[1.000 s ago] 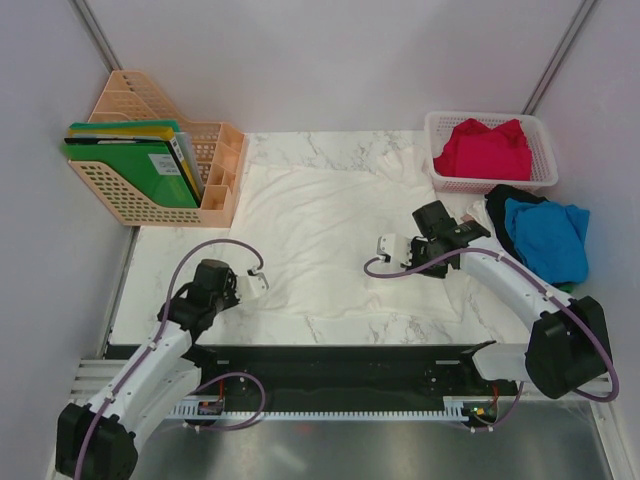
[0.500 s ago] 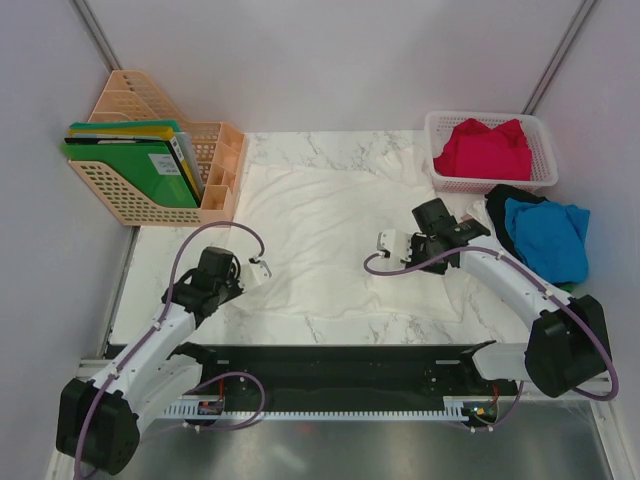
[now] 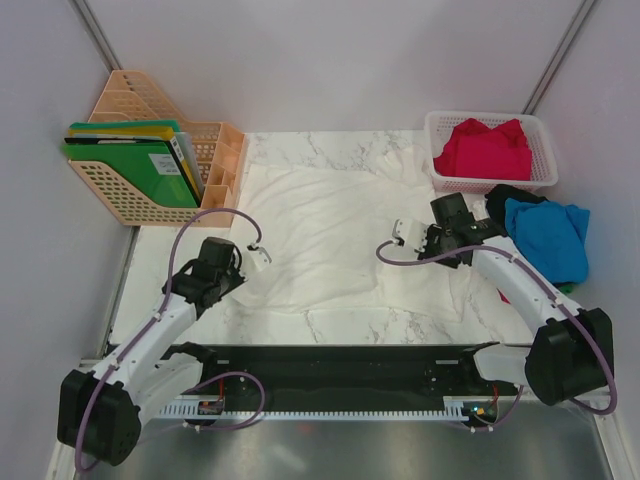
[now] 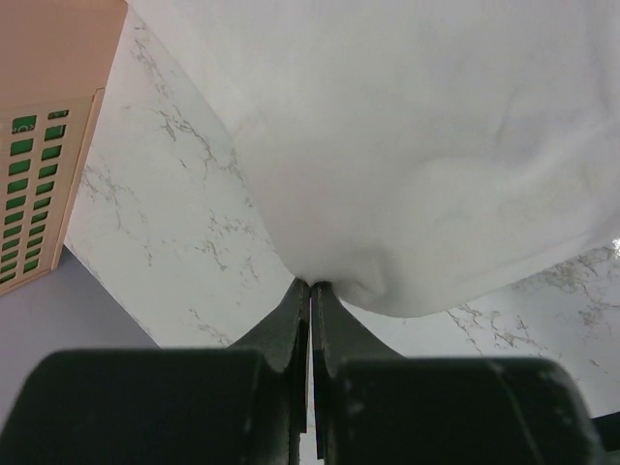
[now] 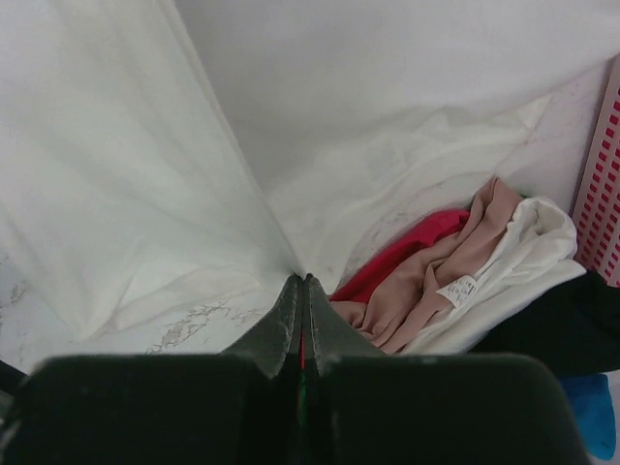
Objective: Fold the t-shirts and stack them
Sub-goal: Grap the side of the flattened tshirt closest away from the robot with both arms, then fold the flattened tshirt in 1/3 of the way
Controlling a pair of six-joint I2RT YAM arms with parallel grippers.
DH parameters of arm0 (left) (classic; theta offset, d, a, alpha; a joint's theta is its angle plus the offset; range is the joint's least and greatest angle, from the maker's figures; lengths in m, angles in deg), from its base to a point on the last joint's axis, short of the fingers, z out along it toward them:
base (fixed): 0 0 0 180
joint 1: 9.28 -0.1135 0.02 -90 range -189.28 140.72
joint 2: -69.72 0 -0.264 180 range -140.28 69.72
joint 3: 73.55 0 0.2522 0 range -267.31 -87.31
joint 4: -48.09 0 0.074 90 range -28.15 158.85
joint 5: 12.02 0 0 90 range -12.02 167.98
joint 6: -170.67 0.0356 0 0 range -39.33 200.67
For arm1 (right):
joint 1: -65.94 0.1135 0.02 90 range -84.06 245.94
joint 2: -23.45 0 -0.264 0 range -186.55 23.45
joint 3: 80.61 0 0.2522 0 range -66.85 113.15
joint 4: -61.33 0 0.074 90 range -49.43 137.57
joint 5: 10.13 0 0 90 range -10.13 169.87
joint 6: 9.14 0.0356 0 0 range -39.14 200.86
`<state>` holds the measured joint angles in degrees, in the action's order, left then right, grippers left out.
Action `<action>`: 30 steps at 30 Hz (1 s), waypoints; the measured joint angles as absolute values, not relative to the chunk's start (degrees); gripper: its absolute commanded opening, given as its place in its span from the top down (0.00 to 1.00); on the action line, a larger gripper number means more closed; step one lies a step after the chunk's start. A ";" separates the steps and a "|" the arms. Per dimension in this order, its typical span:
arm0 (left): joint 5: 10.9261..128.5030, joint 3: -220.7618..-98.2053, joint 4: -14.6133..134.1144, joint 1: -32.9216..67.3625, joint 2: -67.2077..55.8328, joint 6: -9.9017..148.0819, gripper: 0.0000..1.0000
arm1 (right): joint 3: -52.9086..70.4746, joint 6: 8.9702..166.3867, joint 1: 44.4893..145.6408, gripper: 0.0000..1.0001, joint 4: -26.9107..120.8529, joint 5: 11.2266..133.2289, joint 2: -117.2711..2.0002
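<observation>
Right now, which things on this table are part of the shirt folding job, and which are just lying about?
Job:
large white cloth t-shirt, pinched by left gripper and right gripper
red cloth t-shirt
bright blue t-shirt
black t-shirt
pale beige t-shirt

Lying about:
white plastic mesh basket
peach plastic file rack
green plastic folders

The marble table [image 3: 340, 325] bears a white t-shirt [image 3: 320, 215], peach file rack [image 3: 128, 207], mesh basket [image 3: 492, 184] and heaped t-shirts [image 3: 545, 240].

It was a robotics lab cell: plain grey panel walls [image 3: 330, 60] stood beyond and beside the bolted arms [image 3: 150, 345], round a marble-print table [image 3: 345, 325].
</observation>
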<state>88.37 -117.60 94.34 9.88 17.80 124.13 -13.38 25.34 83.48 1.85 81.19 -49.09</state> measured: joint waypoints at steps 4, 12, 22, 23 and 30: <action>88.02 -120.11 94.30 9.99 16.49 121.75 0.98 | -13.40 25.18 79.96 1.00 2.75 80.91 -49.09; 88.00 -123.15 93.36 9.99 13.47 118.89 0.98 | -13.47 24.57 75.83 1.00 4.74 80.60 -49.07; 90.84 -123.15 90.45 9.79 6.15 116.85 0.98 | -11.91 24.48 73.95 1.00 5.42 79.62 -49.00; 91.08 -123.15 90.26 9.77 5.54 116.72 0.98 | -11.56 24.48 73.93 1.00 5.46 79.66 -49.00; 91.23 -124.85 89.51 9.64 3.48 116.37 0.98 | -10.65 24.09 73.36 1.00 6.20 79.66 -49.33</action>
<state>91.23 -124.85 89.51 9.64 3.48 116.37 -10.65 24.09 73.36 6.20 79.66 -49.33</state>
